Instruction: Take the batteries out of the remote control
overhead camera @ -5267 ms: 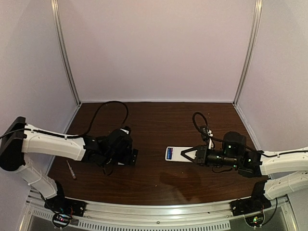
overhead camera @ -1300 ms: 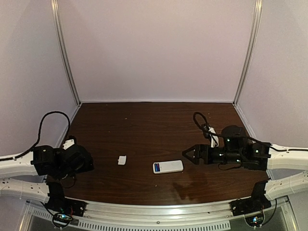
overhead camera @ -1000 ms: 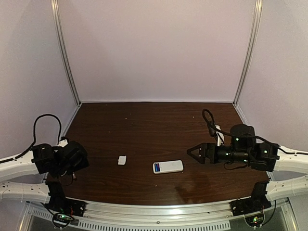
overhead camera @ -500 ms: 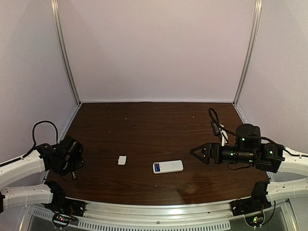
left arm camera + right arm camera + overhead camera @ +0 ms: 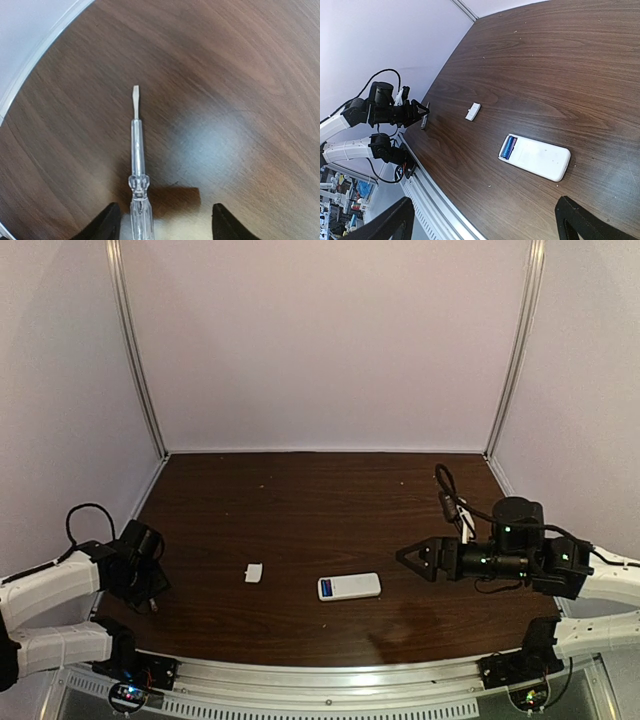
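Wooden table [image 5: 300, 500], one remote control [image 5: 349, 587], one small cover [image 5: 254, 573], one screwdriver [image 5: 136, 165]

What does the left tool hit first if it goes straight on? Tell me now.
The screwdriver, probably: its handle lies within the open left tool, shaft pointing ahead. The table is right under it. The tool's height above them is unclear.

table [image 5: 300, 490]: dark wood grain, smooth, faint sheen
remote control [image 5: 349, 587]: white smooth plastic
screwdriver [image 5: 137, 165]: clear glossy plastic handle, bare metal blade
walls [image 5: 320, 340]: matt
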Robot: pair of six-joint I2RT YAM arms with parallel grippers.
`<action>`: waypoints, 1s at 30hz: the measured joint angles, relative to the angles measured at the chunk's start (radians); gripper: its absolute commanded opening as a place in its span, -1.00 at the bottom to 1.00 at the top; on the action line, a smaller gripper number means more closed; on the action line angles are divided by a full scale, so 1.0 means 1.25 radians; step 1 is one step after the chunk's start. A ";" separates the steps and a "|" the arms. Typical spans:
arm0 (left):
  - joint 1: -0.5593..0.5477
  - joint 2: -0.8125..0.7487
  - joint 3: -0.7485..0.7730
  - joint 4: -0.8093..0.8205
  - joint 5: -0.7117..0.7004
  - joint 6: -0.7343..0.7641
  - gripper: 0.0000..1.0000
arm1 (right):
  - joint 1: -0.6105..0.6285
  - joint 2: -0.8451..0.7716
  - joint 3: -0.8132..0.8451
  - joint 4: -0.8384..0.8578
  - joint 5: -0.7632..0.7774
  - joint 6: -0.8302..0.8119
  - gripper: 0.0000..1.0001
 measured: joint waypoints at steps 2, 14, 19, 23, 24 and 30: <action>0.009 0.013 0.000 0.010 0.008 0.005 0.07 | 0.000 -0.006 0.000 -0.001 -0.001 0.000 0.99; 0.027 0.079 -0.005 0.048 0.017 0.014 -0.55 | 0.000 -0.023 0.000 -0.016 -0.003 0.000 0.99; 0.027 0.080 -0.006 0.061 0.017 0.017 -0.93 | 0.000 -0.023 0.000 -0.016 -0.003 0.000 0.99; 0.027 0.065 -0.010 0.072 0.020 0.023 -1.00 | 0.000 -0.023 0.000 -0.016 -0.003 0.000 0.99; 0.027 0.058 -0.012 0.072 0.023 0.023 -1.00 | 0.000 -0.022 0.000 -0.016 -0.003 0.000 0.99; 0.027 -0.015 -0.025 0.085 0.060 0.049 -1.00 | 0.000 -0.011 0.000 -0.009 -0.004 0.000 0.99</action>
